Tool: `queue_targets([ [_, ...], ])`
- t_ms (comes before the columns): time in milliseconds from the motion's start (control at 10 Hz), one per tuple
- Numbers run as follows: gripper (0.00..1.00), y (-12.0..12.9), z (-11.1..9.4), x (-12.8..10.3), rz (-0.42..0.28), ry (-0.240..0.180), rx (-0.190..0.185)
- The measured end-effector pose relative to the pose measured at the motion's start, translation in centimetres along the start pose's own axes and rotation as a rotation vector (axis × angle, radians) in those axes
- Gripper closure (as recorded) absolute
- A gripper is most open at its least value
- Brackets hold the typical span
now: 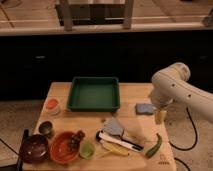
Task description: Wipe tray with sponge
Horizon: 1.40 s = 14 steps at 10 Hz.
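Note:
The green square tray (94,93) sits at the back middle of the wooden table, nothing in it. The small blue-grey sponge (145,108) lies on the table to the tray's right. My white arm comes in from the right. My gripper (160,117) hangs just right of the sponge, pointing down near the table's right edge, well above the surface.
A grey folded cloth-like piece (114,127), a black-and-white utensil (120,141), a green pepper (154,145), an orange bowl (64,147), a dark bowl (34,148), a small green cup (87,150), a metal cup (46,129) and an orange-lidded jar (52,105) crowd the table's front and left.

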Motion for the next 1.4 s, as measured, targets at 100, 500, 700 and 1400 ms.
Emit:
queue_targets([
  [100, 0.20, -0.1, 0.2, 0.1, 0.002, -0.003, 0.002],
  [500, 0.20, -1.0, 1.0, -0.5, -0.022, -0.012, 0.008],
  [700, 0.20, -1.3, 1.4, -0.3, -0.029, -0.017, 0.014],
  [1400, 0.20, -2.4, 2.9, -0.4, -0.062, -0.037, 0.025],
])
